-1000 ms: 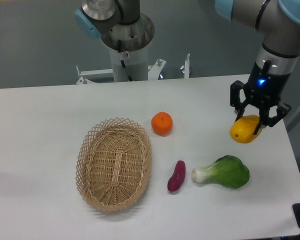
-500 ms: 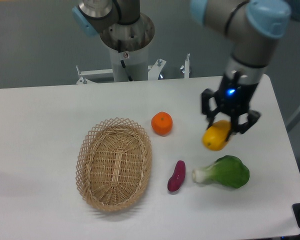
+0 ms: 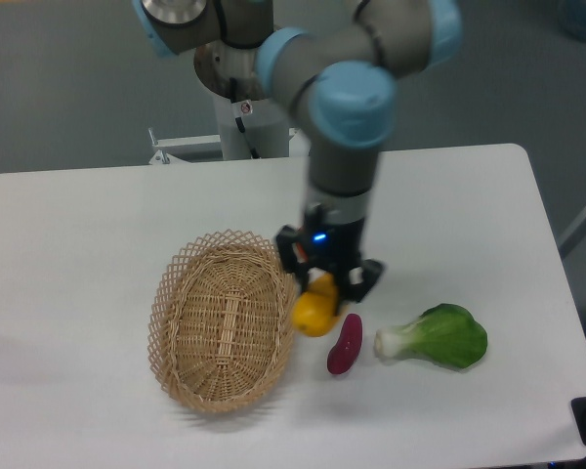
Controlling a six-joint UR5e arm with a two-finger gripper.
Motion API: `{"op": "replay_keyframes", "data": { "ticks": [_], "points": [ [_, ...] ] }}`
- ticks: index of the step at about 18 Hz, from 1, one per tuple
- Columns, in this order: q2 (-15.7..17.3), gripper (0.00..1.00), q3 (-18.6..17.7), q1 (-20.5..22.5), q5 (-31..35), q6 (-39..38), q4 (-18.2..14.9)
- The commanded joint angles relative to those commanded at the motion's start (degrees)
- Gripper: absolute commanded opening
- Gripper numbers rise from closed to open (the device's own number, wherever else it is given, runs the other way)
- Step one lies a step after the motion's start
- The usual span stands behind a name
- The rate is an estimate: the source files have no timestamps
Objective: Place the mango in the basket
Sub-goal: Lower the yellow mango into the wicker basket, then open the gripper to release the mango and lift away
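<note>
I've swung leftward from the frame's right side, my gripper [image 3: 324, 284] clamped on the smooth yellow-orange mango [image 3: 314, 310], now beside the basket [image 3: 223, 332] rim at centre.

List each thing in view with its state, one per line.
gripper: jaws shut on the mango, beside the basket's right rim
mango: held, not yet in the basket
basket: upright, nothing inside
purple sweet potato: lying on the table
bok choy: lying on its side
</note>
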Motion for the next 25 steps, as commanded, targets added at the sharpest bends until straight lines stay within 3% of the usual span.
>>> {"op": "replay_keyframes", "data": {
  "ticks": [5, 8, 19, 23, 25],
  "points": [
    [-3.25, 0.48, -3.78, -5.63, 4.04, -1.68, 2.64],
    [-5.71, 0.48, -3.79, -9.06, 7.12, -2.56, 4.3],
    [-8.62, 0.54, -4.32, -11.18, 9.06, -3.09, 6.07],
    [-8.27, 0.99, -3.97, -11.18, 8.97, -2.47, 6.16],
    [-8.09, 1.0, -3.18, -11.09, 8.89, -2.56, 5.81]
  ]
}}
